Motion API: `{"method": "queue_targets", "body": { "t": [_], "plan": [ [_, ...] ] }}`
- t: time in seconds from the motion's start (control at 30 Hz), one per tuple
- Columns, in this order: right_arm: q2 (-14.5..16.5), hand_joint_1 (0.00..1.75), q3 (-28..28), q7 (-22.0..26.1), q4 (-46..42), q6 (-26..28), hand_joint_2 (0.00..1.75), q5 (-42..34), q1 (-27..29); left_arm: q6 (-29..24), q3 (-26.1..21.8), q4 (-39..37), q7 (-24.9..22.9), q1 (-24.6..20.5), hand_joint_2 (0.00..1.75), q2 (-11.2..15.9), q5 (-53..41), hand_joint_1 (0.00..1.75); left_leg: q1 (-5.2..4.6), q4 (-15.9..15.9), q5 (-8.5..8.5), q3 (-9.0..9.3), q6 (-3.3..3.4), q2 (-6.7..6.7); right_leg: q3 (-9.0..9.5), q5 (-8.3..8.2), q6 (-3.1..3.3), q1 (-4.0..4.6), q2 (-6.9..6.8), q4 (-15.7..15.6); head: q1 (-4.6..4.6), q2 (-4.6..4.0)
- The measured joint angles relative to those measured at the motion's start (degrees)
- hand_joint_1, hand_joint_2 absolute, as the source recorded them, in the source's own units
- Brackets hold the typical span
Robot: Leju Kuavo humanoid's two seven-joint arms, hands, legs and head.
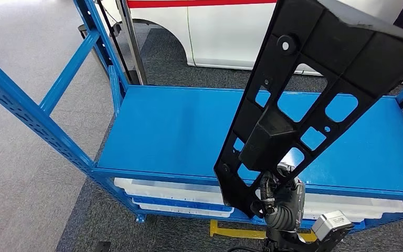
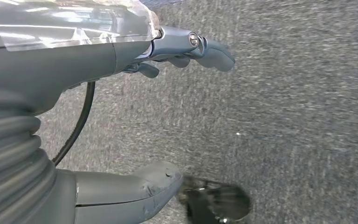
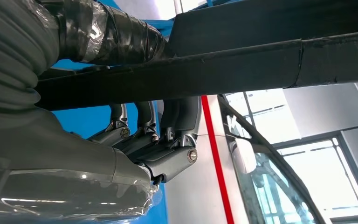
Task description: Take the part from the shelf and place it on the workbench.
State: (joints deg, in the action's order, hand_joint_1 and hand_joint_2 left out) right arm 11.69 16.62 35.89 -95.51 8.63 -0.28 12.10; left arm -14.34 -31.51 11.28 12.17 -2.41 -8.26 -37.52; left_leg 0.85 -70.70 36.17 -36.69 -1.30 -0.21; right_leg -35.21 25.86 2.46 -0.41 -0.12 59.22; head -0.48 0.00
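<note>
Black part (image 1: pixel 315 89) tilted above blue shelf (image 1: pixel 178 131), gripped at lower end by right hand (image 1: pixel 278 197), fingers (image 3: pixel 177 121) wrapped round its edge. Left hand (image 2: pixel 121 116) holds nothing, fingers apart over carpet (image 2: pixel 284 116).

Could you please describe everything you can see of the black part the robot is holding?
The flat black plastic-looking bracket is long, with cut-out windows, small round holes and a raised boxy block near its lower half. It is held tilted above the blue metal shelf, clear of it, its lower end gripped by the right hand, whose fingers wrap its edge.
</note>
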Motion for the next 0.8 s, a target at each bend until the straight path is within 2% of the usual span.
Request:
{"method": "queue_targets", "body": {
  "t": [0.03,0.07,0.1,0.17,0.2,0.23,0.27,0.33,0.37,0.4,0.43,0.5,0.53,0.57,0.6,0.63,0.67,0.7,0.73,0.77,0.8],
  "plan": [
    [0.0,1.75,0.0,0.0,0.0,0.0,1.75,0.0,0.1,0.0,0.0,0.0,0.0,0.0,1.75,0.0,0.0,0.0,-0.02,-2.2,0.99,-0.38,0.04,0.0,-0.53,-0.35,0.06,0.17,-0.03,0.1,0.0,0.0],
    [0.0,1.75,0.0,0.1,0.0,-0.1,1.75,0.0,0.2,0.0,0.0,0.0,-0.1,0.0,1.75,0.0,0.0,0.0,-0.07,-2.3,0.92,0.27,0.2,0.0,-1.06,-0.69,0.09,0.33,-0.03,0.2,-0.01,0.0],
    [0.0,1.75,0.0,0.2,0.0,-0.3,1.75,-0.1,0.2,0.0,0.0,0.0,-0.2,0.0,1.75,0.0,0.0,0.0,-0.16,0.0,-0.13,2.14,0.52,0.0,-1.53,-1.04,0.09,0.49,-0.02,0.3,-0.01,0.0],
    [0.1,1.75,0.1,0.8,-0.4,-1.0,1.75,-0.4,0.4,0.0,0.0,0.0,-0.6,-0.2,1.75,0.0,0.0,0.0,-0.54,8.6,-2.84,7.75,1.59,0.03,-2.21,-1.77,-0.03,0.76,-0.01,0.3,0.0,0.0],
    [0.2,1.75,0.2,1.1,-0.7,-1.3,1.75,-0.5,0.6,-0.1,0.0,0.0,-0.8,-0.3,1.75,0.1,0.0,0.0,-0.79,12.2,-3.85,9.83,2.06,0.1,-2.39,-2.15,-0.23,0.8,-0.04,0.3,0.01,0.0],
    [0.2,1.75,0.4,1.3,-1.0,-1.6,1.75,-0.6,0.7,-0.1,-0.1,0.0,-0.9,-0.4,1.75,0.1,0.0,0.0,-1.03,14.3,-4.37,10.96,2.42,0.14,-2.5,-2.53,-0.53,0.75,-0.1,0.3,0.01,0.0],
    [0.3,1.75,0.6,1.4,-1.4,-1.9,1.75,-0.6,0.9,-0.1,-0.1,0.0,-1.0,-0.5,1.75,0.1,0.0,0.0,-1.25,15.0,-4.61,11.16,2.63,0.18,-2.54,-2.93,-0.89,0.62,-0.19,0.1,0.01,0.0],
    [0.4,1.75,0.8,1.5,-2.0,-2.2,1.75,-0.6,1.2,-0.1,-0.1,0.0,-1.2,-0.4,1.75,0.0,0.0,0.0,-1.31,15.4,-5.84,10.83,2.99,0.25,-2.61,-3.58,-1.6,0.41,-0.27,-0.1,0.01,0.0],
    [0.4,1.75,0.8,1.6,-2.3,-2.3,1.75,-0.6,1.4,-0.1,-0.1,0.0,-1.2,-0.4,1.75,0.0,0.0,0.0,-1.17,15.8,-6.61,10.57,3.23,0.38,-2.81,-2.99,-1.91,0.4,-0.2,0.2,0.03,0.0],
    [0.4,1.75,0.8,1.6,-2.5,-2.4,1.75,-0.6,1.5,-0.1,-0.2,0.0,-1.2,-0.4,1.75,0.0,-0.1,0.0,-0.97,16.3,-7.43,10.17,3.5,0.54,-3.24,-1.42,-2.18,0.39,-0.1,1.2,0.05,0.0],
    [0.4,1.75,0.8,1.7,-2.7,-2.4,1.75,-0.6,1.5,-0.1,-0.2,0.0,-1.2,-0.4,1.75,0.0,-0.1,0.0,-0.76,16.5,-8.2,9.59,3.67,0.71,-3.93,1.21,-2.46,0.3,-0.01,3.5,0.06,0.0],
    [0.4,1.75,0.8,1.8,-2.9,-2.6,1.75,-0.7,1.7,0.0,-0.3,0.0,-1.3,-0.4,1.75,0.0,-0.2,0.0,-0.74,16.3,-9.31,8.07,3.84,0.87,-5.5,6.84,-3.03,-0.07,0.07,10.4,0.08,0.0],
    [0.4,1.75,0.8,1.9,-3.0,-2.7,1.75,-0.7,1.9,0.0,-0.3,0.0,-1.3,-0.4,1.75,0.0,-0.3,0.0,-0.71,16.0,-9.79,7.2,3.71,0.92,-5.84,8.22,-3.34,-0.28,0.06,13.5,0.08,0.0],
    [0.4,1.75,0.8,2.0,-3.0,-2.9,1.75,-0.8,2.0,0.0,-0.4,0.0,-1.3,-0.4,1.75,-0.1,-0.3,0.0,-0.64,15.7,-10.2,6.3,3.55,0.97,-5.42,8.18,-3.61,-0.48,0.05,15.1,0.07,0.0],
    [0.4,1.75,0.8,2.1,-3.2,-3.0,1.75,-0.8,2.2,0.0,-0.4,0.0,-1.4,-0.3,1.75,-0.1,-0.4,0.0,-0.53,15.2,-10.5,5.38,3.35,1.0,-4.04,7.07,-3.83,-0.67,0.04,14.5,0.08,0.0],
    [0.4,1.75,0.8,2.2,-3.4,-3.2,1.75,-0.8,2.3,0.0,-0.4,0.0,-1.4,-0.3,1.75,-0.2,-0.4,0.0,-0.4,14.6,-10.73,4.51,3.14,1.01,-1.68,5.59,-4.02,-0.87,0.02,12.1,0.07,0.0],
    [0.4,1.75,0.8,2.3,-3.7,-3.3,1.75,-0.7,2.4,0.0,-0.4,0.0,-1.5,-0.3,1.75,-0.2,-0.4,0.0,-0.29,13.9,-10.86,3.71,2.91,0.99,1.2,4.87,-4.14,-1.04,0.03,8.2,0.07,0.0],
    [0.4,1.75,0.8,2.4,-4.0,-3.4,1.75,-0.7,2.4,0.0,-0.5,0.0,-1.5,-0.3,1.75,-0.3,-0.4,0.0,-0.27,13.1,-10.94,3.03,2.65,0.94,3.78,4.7,-4.02,-0.97,0.09,4.6,0.04,0.0],
    [0.4,1.75,0.8,2.5,-4.3,-3.5,1.75,-0.6,2.5,-0.1,-0.5,0.0,-1.5,-0.3,1.75,-0.3,-0.4,0.0,-0.28,12.6,-11.05,2.58,2.33,0.89,5.48,4.92,-3.78,-0.87,0.15,1.9,0.03,0.0],
    [0.4,1.75,0.8,2.6,-4.6,-3.5,1.75,-0.6,2.6,-0.1,-0.6,0.0,-1.5,-0.3,1.75,-0.3,-0.4,0.0,-0.33,12.2,-11.24,2.27,1.95,0.84,6.22,5.38,-3.39,-0.7,0.22,0.5,0.01,0.0],
    [0.4,1.75,0.8,2.7,-4.7,-3.5,1.75,-0.6,2.8,-0.1,-0.7,0.0,-1.5,-0.3,1.75,-0.3,-0.4,0.0,-0.34,12.0,-11.52,2.09,1.52,0.79,6.18,5.29,-2.87,-0.47,0.28,0.3,0.0,0.0]
  ]
}}
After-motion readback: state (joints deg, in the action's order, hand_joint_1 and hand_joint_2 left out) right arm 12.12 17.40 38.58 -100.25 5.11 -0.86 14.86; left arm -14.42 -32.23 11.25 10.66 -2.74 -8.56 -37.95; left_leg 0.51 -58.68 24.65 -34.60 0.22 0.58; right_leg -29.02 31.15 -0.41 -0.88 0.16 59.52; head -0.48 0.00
